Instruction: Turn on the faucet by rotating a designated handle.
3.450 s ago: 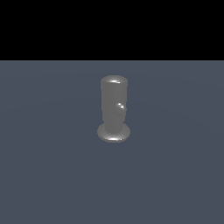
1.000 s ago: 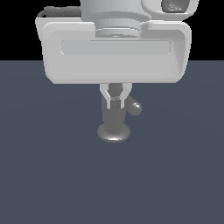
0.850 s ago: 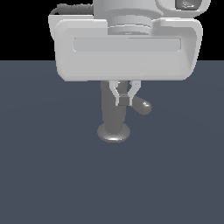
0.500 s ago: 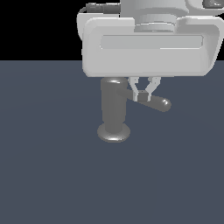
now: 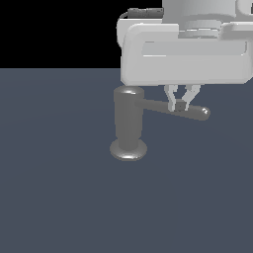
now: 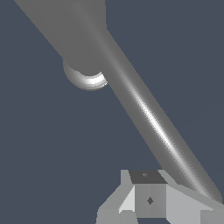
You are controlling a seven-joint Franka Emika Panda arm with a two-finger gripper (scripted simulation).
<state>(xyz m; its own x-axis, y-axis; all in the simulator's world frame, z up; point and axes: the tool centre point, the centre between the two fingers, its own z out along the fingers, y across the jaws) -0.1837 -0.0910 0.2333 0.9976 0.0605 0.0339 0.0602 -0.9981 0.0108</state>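
A: Faucet point(image 5: 128, 123) — what is it made of, by the look?

B: Glossy grey, like polished metal: an upright cylinder with a domed top and a wider flared round base. It stands on a flat, matte slate-blue floor point(image 5: 54, 197), a little toward the exterior view's right of middle.

A: And the handle point(image 5: 163, 106)?

B: A thin straight rod with a rounded tip, jutting from the upper part of the cylinder toward the exterior view's right. In the wrist view it runs as a long shiny bar with a bright streak along it.

A: The gripper point(image 5: 181, 105)?

B: Pale and blocky (its wide body fills the upper right of the exterior view). Its two thin fingers point(image 5: 172, 101) hang close together down at the rod near its outer end. Whether they actually clamp it, I cannot tell.

A: The room?

B: Only plain black above the floor's far edge. The arm is cut off by the frame, and the wrist view shows just faceted pieces of both fingers.
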